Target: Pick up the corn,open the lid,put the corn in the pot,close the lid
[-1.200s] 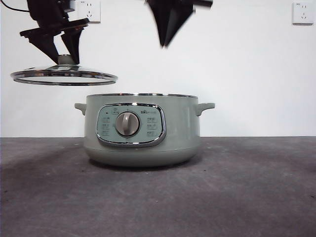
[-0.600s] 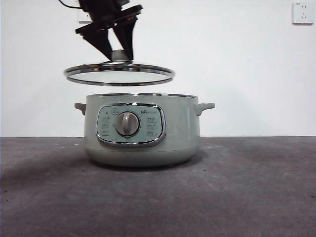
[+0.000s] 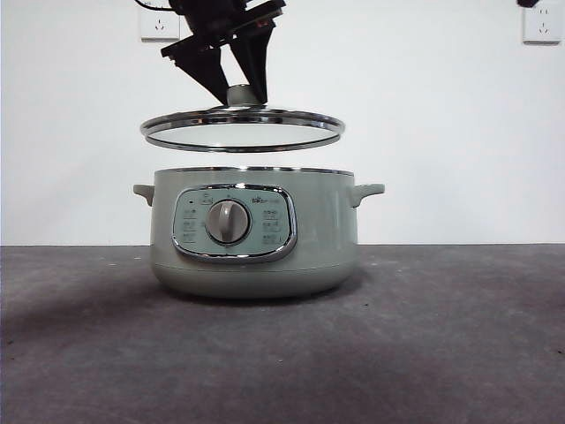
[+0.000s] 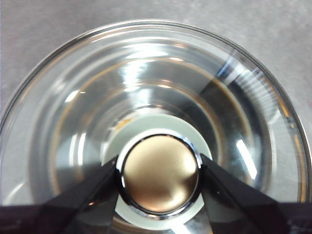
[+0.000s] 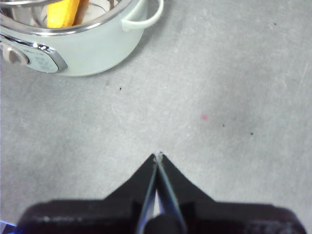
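One pot (image 3: 254, 231), one lid (image 3: 243, 129), one corn (image 5: 63, 12), two grippers (image 3: 237, 81) (image 5: 158, 157), two wall sockets (image 3: 159, 24) (image 3: 541, 24).

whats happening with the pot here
The left gripper holds the glass lid by its knob, level in the air just above the open pot, roughly over its rim but not touching it. The corn is already inside the pot. The right gripper is shut and empty, off to one side over the bare table. Only closing the lid remains.
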Controlling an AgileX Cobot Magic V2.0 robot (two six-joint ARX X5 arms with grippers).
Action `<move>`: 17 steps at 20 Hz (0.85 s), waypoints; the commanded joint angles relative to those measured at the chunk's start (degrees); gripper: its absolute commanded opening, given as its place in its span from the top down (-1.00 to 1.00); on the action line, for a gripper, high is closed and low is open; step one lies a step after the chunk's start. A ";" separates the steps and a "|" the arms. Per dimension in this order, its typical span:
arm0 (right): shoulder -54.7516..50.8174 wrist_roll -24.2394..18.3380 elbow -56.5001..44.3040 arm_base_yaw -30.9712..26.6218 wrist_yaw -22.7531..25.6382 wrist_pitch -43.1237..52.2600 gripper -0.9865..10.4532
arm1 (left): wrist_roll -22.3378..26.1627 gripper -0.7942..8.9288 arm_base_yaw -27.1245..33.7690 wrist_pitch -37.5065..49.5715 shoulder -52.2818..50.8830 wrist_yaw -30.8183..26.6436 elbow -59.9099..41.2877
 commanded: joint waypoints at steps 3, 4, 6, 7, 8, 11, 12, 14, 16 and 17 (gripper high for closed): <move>-4.11 3.45 -1.77 -0.02 0.24 0.13 0.83 | -0.61 0.86 -1.31 2.14 0.61 -0.90 0.26; -4.90 3.54 -1.77 -0.02 0.24 -0.07 0.83 | -1.01 0.86 -1.33 1.79 0.85 -0.90 0.26; -6.67 3.69 -1.77 -0.02 0.24 -0.81 0.83 | -1.46 0.86 -1.33 1.84 1.73 -0.90 0.26; -7.78 3.69 -1.77 -0.02 0.26 -1.22 0.83 | -1.51 0.86 -1.33 2.10 2.23 -0.90 0.26; -8.48 3.72 -1.77 -0.02 0.24 -1.46 0.83 | -1.51 0.86 -1.33 2.14 2.43 -0.92 0.26; -10.43 4.11 -1.77 -0.02 0.26 -2.32 0.83 | -2.27 0.86 -1.36 2.34 3.28 -0.92 0.26; -10.84 4.09 -1.77 -0.02 0.26 -2.45 0.83 | -2.54 0.86 -1.33 2.10 3.61 -0.92 0.26; -11.21 4.11 -1.77 -0.04 0.26 -2.67 0.83 | -3.17 0.86 -1.33 1.27 4.57 -0.94 0.26; -11.41 4.09 -1.77 -0.02 0.26 -2.99 0.83 | -3.34 0.86 -1.36 0.92 5.42 -1.36 0.26; -11.43 4.07 -1.77 -0.02 0.28 -3.17 0.83 | -3.37 0.86 -1.42 0.90 5.86 -1.73 0.26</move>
